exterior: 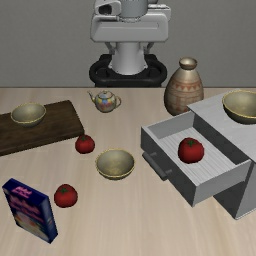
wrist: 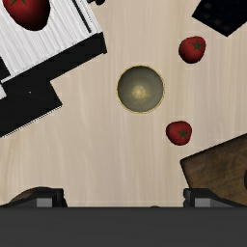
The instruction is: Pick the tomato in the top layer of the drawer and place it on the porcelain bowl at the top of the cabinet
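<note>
Tomato one, the red fruit I am after (exterior: 191,150), lies on the floor of the top drawer (exterior: 218,170), which stands pulled out of the cabinet (exterior: 210,112) at the exterior view's right. My gripper (wrist: 123,198) hangs high above the table with its fingers spread wide and nothing between them.

Straight beneath my hand is bare tabletop. Just beyond it sits a small olive bowl (wrist: 141,89), alone on the wood. Near that bowl lie two more tomatoes: the board-side tomato (wrist: 178,132), close to the dark wooden board (wrist: 217,169), and the box-side tomato (wrist: 193,48), close to the blue box (wrist: 222,14). On the bowl's other side I see the white slatted drawer (wrist: 58,39), with tomato one (wrist: 26,10) in it.

Farther out, the porcelain bowl (exterior: 242,107) rests on the cabinet's top. A striped vase (exterior: 186,85) stands beside the cabinet, a teapot (exterior: 105,100) beyond it, and a second olive bowl (exterior: 28,114) sits on the board (exterior: 55,128).
</note>
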